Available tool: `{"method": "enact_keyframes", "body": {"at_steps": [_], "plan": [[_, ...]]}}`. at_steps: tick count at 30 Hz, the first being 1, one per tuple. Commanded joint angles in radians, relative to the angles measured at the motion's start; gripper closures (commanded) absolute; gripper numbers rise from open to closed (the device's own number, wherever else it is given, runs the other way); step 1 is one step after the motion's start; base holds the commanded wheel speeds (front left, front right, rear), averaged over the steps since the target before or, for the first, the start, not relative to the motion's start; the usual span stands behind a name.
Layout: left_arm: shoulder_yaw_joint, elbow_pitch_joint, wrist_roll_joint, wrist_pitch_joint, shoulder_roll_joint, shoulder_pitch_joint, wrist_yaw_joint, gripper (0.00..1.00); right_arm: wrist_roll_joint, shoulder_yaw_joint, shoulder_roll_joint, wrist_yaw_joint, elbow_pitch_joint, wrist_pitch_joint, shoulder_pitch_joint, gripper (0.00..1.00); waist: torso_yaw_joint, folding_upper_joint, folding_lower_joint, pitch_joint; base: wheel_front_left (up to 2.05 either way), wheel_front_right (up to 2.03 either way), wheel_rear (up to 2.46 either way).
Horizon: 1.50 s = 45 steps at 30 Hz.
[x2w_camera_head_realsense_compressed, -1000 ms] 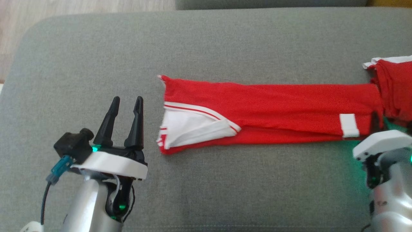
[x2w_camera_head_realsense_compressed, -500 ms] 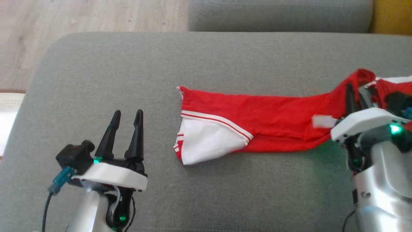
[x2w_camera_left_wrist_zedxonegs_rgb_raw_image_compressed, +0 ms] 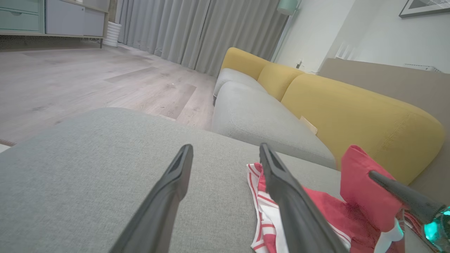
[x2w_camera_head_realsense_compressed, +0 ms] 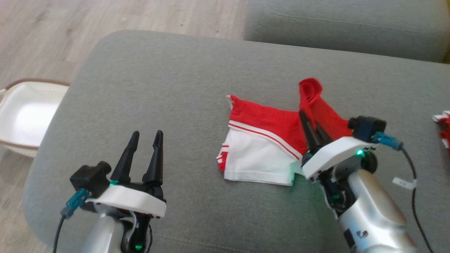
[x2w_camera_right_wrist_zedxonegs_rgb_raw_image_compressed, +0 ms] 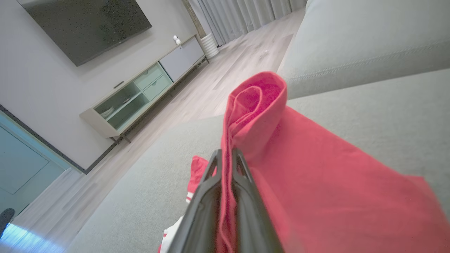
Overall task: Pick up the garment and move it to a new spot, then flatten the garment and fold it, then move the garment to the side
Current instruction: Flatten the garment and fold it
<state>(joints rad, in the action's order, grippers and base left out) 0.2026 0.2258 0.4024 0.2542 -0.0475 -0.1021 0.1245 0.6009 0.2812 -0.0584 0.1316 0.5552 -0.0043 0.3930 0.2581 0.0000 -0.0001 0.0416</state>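
Garment (x2w_camera_head_realsense_compressed: 262, 154) lies on the cushion (x2w_camera_head_realsense_compressed: 158, 88) in the head view, long axis left-right, white end pointing left. The right end's raised and pinched by the right pincer (x2w_camera_head_realsense_compressed: 309, 121), which hides part of it. Left pincer (x2w_camera_head_realsense_compressed: 147, 133) is spread, empty. Left wrist view cuts off its lower edge. Right wrist view: red fold pokes past the tips.

Ahead of my left gripper (x2w_camera_head_realsense_compressed: 147, 133) the grey cushion (x2w_camera_head_realsense_compressed: 168, 80) lies bare through the upper left and centre. At centre right, the red garment (x2w_camera_head_realsense_compressed: 267, 121) and my right gripper (x2w_camera_head_realsense_compressed: 309, 118), clamped on it, block the way.
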Motion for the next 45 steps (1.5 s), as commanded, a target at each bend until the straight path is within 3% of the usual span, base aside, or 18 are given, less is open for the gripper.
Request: {"method": "enact_keyframes", "body": {"at_steps": [1,12,22,23,24,28,34,40,45], "plan": [[-0.025,-0.032,0.01,0.008,-0.003,-0.027,0.006,0.0,0.012,0.028,0.008,-0.001,-0.025,-0.015,0.03,1.0,0.025,0.0,0.0001,0.004,0.0,0.0,0.0],[0.01,-0.022,0.025,0.008,-0.003,-0.033,0.006,0.0,0.214,0.213,0.008,-0.001,0.209,-0.167,0.136,1.0,0.15,0.0,0.0001,0.044,0.0,0.0,0.0],[0.018,-0.015,0.031,0.008,-0.003,-0.036,0.006,0.0,0.363,0.398,0.008,-0.001,0.335,-0.213,0.187,1.0,0.193,0.0,0.0001,0.054,0.0,0.0,0.0],[0.018,-0.014,0.031,0.008,-0.003,-0.036,0.006,0.0,0.376,0.426,0.008,-0.001,0.333,-0.213,0.189,0.33,0.193,0.0,0.0001,0.054,0.0,0.0,0.0],[0.018,-0.013,0.031,0.008,-0.003,-0.037,0.006,0.0,0.399,0.448,0.008,-0.001,0.322,-0.214,0.187,0.0,0.193,0.0,0.0001,0.053,0.0,0.0,0.0],[0.015,-0.012,0.034,0.008,-0.003,-0.039,0.006,0.0,0.467,0.545,0.008,-0.001,0.264,-0.223,0.199,0.0,0.175,0.0,0.0001,0.051,0.0,0.0,0.0],[0.002,-0.02,0.036,0.008,-0.003,-0.036,0.006,0.0,0.475,0.537,0.008,-0.001,0.312,-0.253,0.266,0.0,0.114,0.0,0.0001,0.044,0.0,0.0,0.0],[-0.025,-0.048,0.034,0.008,-0.003,-0.033,0.006,0.0,0.275,0.414,-0.003,-0.001,0.381,-0.257,0.335,0.0,0.036,0.0,0.0001,0.034,0.0,0.0,0.0],[-0.064,-0.087,0.032,0.008,-0.003,-0.034,0.005,0.0,0.052,0.245,-0.076,-0.001,0.303,-0.257,0.281,0.0,-0.038,0.0,0.0001,0.024,0.0,0.0,0.0]]}}
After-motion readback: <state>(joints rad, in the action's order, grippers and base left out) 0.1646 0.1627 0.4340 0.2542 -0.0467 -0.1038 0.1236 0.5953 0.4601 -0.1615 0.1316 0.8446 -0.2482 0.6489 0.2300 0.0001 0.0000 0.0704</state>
